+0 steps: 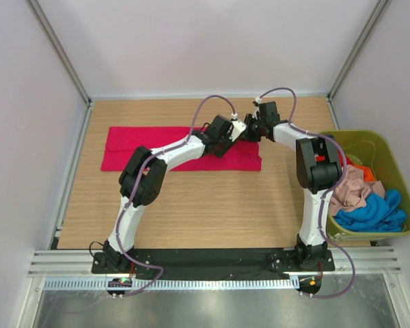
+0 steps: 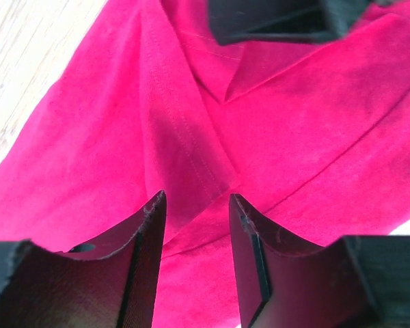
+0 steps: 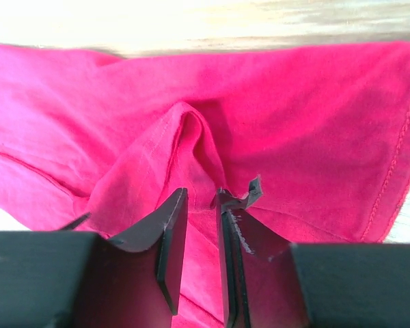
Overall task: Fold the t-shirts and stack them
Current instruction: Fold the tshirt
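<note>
A crimson-red t-shirt lies folded into a long strip across the far half of the table. Both grippers meet over its right end. My left gripper stands open, its fingers straddling a raised fold of the red cloth without closing on it. My right gripper has its jaws close together, and a puckered ridge of red cloth rises into the gap, not yet pinched. The other t-shirts lie bunched in the tub: beige-pink, bright blue and a bit of orange-red.
The olive-green tub stands at the table's right edge, beside the right arm. The right gripper's black body shows at the top of the left wrist view. Bare wood stretches between the shirt and the arm bases.
</note>
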Motion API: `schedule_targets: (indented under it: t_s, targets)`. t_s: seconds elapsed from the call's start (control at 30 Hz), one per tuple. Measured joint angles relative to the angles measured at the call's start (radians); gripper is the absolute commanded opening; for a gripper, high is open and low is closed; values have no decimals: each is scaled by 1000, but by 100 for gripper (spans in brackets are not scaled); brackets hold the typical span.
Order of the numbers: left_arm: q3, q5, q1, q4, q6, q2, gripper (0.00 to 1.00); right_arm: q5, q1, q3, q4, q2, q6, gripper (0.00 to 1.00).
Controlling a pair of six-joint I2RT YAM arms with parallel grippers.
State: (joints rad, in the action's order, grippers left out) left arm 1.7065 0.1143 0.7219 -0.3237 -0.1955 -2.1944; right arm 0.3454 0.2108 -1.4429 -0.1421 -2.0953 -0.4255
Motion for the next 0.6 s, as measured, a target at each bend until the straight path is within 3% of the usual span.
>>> schedule_targets:
  t_s: [0.2, 0.4, 0.6]
  targets:
    - [-6, -30, 7, 16, -39, 0, 41, 0, 0, -13, 2, -1, 0, 25]
    - [-10, -36, 19, 22, -77, 0, 42, -1, 0, -15, -2, -2, 0, 13]
    - [-10, -27, 22, 23, -99, -8, 41, -2, 0, -35, -13, -4, 0, 9]
